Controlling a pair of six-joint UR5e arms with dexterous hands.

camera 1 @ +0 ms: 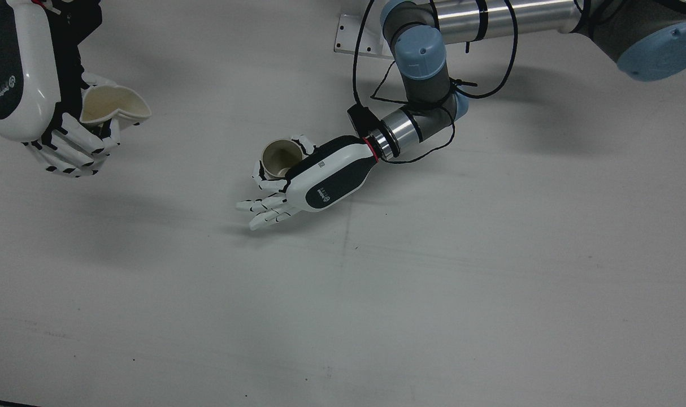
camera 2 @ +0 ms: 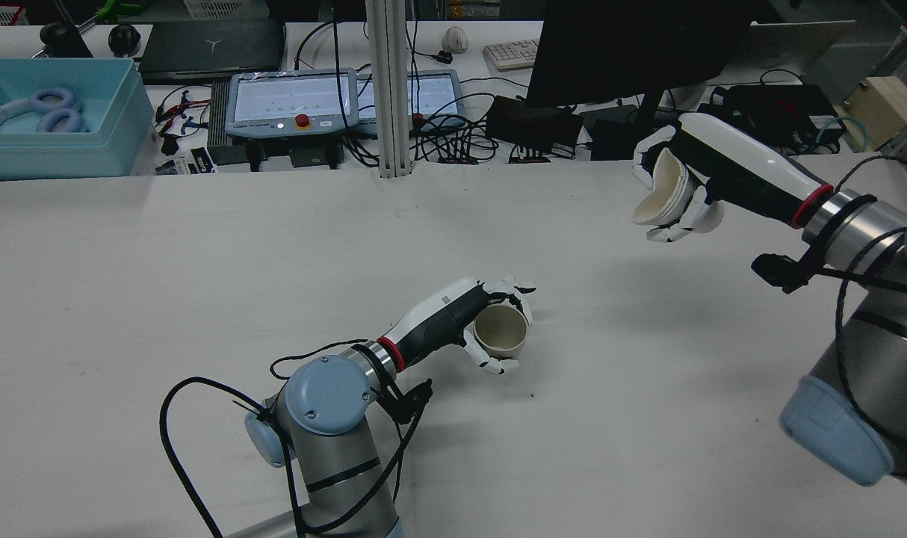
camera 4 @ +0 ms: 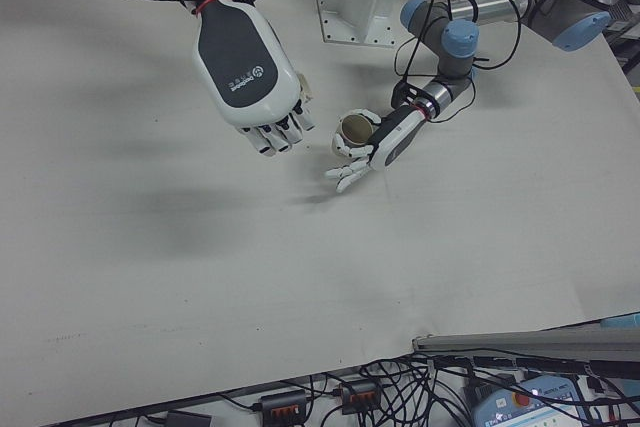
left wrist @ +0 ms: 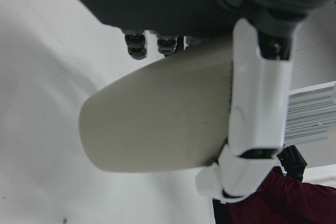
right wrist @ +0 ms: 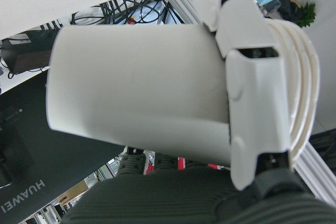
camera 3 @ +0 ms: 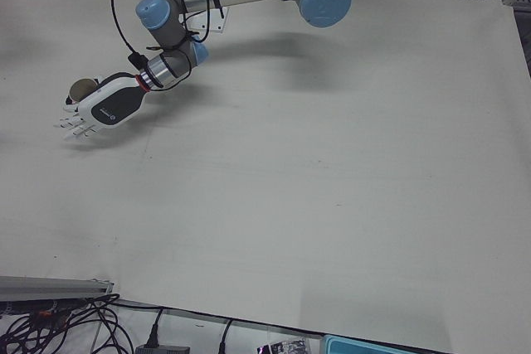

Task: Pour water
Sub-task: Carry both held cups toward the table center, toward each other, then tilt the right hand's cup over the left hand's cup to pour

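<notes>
Rear view: raised cup (camera 2: 664, 190) tilted, mouth toward lower cup (camera 2: 500, 329)

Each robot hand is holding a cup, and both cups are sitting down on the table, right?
Not quite. Neither cup is on the table. The left hand holds its cup low above it. The right hand holds its cup lifted high above the table, squeezed and tipped sideways. The rear view shows this best.
</notes>
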